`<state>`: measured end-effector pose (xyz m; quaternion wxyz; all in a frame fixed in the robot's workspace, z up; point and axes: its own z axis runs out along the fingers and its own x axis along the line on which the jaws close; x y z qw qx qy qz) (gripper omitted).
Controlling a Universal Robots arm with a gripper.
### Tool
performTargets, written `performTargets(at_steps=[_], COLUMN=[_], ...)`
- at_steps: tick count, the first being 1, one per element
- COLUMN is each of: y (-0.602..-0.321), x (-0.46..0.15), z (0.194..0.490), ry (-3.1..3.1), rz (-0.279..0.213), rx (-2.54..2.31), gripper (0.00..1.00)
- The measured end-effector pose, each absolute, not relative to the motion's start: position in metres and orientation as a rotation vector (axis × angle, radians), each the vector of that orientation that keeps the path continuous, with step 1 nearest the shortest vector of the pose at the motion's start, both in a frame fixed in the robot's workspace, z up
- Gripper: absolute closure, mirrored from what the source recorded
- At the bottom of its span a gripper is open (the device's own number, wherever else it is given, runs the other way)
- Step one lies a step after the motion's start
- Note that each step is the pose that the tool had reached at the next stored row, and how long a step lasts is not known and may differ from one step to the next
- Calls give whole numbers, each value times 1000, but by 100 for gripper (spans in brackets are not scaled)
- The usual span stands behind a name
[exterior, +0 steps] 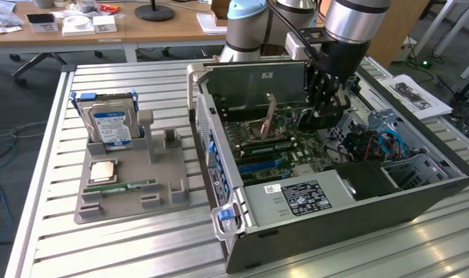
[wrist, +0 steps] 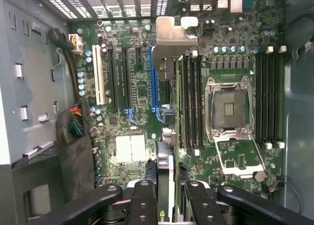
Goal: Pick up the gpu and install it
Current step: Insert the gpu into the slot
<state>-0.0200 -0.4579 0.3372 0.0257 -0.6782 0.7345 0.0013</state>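
In the wrist view the gpu is seen edge-on, a thin dark card whose silvery metal bracket is at its far end. My gripper is shut on its near end, with black fingers on both sides. The card hangs over the green motherboard, just beside the long blue slot and next to the memory slots. Whether it sits in a slot I cannot tell. In the exterior view my gripper reaches down inside the open computer case.
A grey tray at the exterior view's left holds the silver hard drive, a green memory stick and a small square chip. The bare CPU socket and cable bundles flank the card. Case walls stand close around.
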Motion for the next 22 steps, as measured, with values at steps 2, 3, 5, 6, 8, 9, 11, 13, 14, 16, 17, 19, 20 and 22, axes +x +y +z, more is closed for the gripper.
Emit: performTargets(at_steps=[2,3,5,6,8,9,11,13,14,16,17,19,20,22], y=[-458,-458,-459,-459,-458,-458,-458,-458,-458,-458,-458,-458,-458,-458], x=[-20,-20,-21,-21,-21,-22,-22,-22,-22,-22,-22,-22,-22,-22], z=[337,337,337,337,337,337,337,337,337,337,337,337,336,334], ry=[2270,2270,2269,2267,2266,2267,2266,2267,2267,2267,2267,2266,2266,2266], rz=[4,4,7,11,13,13,13,13,13,13,13,13,13,13], rx=[-2097,-2097,-2095,-2093,-2093,-2093,-2093,-2093,-2093,-2093,-2093,-2093,-2093,-2093], gripper=[73,73,73,73,73,73,73,73,73,73,73,73,73,73])
